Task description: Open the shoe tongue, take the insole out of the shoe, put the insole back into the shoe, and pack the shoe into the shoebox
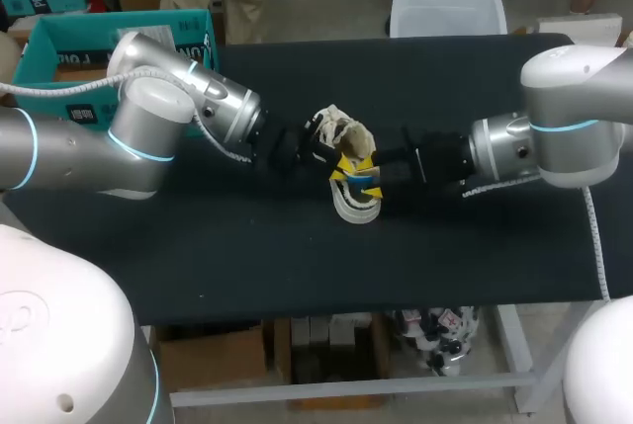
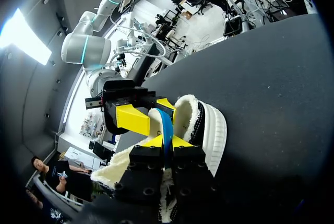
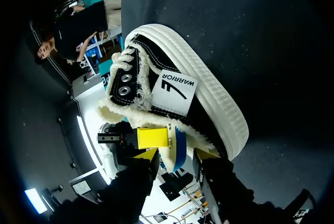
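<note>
1. Tabletop (image 1: 218,266): black, with the shoe (image 1: 350,205) near the middle.
2. Shoe (image 3: 177,91): black, with a thick white sole and fluffy cream stuff inside. Stands upright on its sole. In the head view, white sole shows toward the near edge and open top toward the far edge. In the right wrist view, shows round lace holes and a white tag on its side.
3. Insole (image 2: 167,127): cream with a blue edge. Sticks out from the open top of the shoe (image 2: 209,125) and stands thin side up between the two claws. Shows in the head view as a small blue bit (image 1: 366,179) and in the right wrist view as a cream and blue strip (image 3: 176,148).
4. Left claw (image 2: 168,141): comes in from the left, right at the shoe's open top (image 1: 343,165). Yellow tips close together, pinching the blue edge of the insole from both sides.
5. Right claw (image 3: 176,155): comes in from the right (image 1: 374,185) and faces the left claw. Yellow tips wide apart, one on each side of the insole. Seems not to pinch it, though that spot is hard to see.
6. Both claws: almost tip to tip over the shoe, as the right claw (image 2: 148,112) shows just ahead of the left one.
7. Shoebox (image 1: 59,53): teal, top open, at the far left corner, well apart from the shoe.
</note>
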`<state>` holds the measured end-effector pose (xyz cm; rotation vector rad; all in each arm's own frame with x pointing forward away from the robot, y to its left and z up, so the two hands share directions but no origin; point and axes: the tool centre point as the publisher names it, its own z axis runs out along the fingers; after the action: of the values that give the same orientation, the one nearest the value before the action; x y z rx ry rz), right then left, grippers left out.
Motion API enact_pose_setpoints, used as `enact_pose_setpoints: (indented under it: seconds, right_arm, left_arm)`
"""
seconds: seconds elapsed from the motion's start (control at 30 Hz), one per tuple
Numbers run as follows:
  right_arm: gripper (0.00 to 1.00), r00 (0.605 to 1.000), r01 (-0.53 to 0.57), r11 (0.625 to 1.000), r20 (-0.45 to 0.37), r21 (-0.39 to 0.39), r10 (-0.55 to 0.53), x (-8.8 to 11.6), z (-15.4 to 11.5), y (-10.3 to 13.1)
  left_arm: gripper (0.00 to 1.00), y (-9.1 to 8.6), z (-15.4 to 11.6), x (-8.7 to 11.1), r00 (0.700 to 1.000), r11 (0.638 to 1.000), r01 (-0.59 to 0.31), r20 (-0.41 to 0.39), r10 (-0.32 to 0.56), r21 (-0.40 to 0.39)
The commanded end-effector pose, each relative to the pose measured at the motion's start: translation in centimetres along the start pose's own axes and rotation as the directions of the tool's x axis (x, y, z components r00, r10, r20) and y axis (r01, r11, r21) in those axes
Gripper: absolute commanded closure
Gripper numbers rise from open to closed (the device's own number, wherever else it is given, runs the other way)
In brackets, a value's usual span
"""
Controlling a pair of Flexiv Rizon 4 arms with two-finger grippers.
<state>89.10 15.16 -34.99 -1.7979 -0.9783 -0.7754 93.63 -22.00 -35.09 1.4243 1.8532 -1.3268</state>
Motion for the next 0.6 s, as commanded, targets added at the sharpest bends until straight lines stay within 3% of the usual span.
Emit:
enact_pose_setpoints:
  seconds: [0.03,0.1,0.17,0.57,0.6]
  right_arm:
    - [0.64,1.000,0.004,0.999,0.007,-0.041,-0.004,0.1,-0.5,-1.2]
    - [0.75,1.000,0.006,0.999,0.010,-0.039,-0.005,0.1,-0.3,-1.2]
    - [1.00,1.000,0.004,0.999,0.016,-0.032,-0.004,0.1,-0.1,-1.0]
    - [1.00,0.999,-0.013,1.000,0.030,-0.024,0.014,-0.1,0.3,-0.3]
    - [1.00,0.999,-0.014,1.000,0.032,-0.027,0.014,-0.1,0.3,-0.3]
  left_arm:
    - [1.00,0.1,0.3,0.2,1.000,1.000,0.000,0.008,0.001,-0.002]
    - [1.00,0.1,0.3,0.2,1.000,1.000,-0.001,0.009,0.001,-0.004]
    - [1.00,0.0,0.2,0.2,1.000,1.000,-0.001,0.009,0.001,-0.006]
    - [1.00,-1.5,-1.0,-0.1,0.999,1.000,-0.025,0.021,0.025,-0.012]
    - [0.70,-1.8,-1.2,-0.3,0.999,0.999,-0.033,0.022,0.033,-0.013]
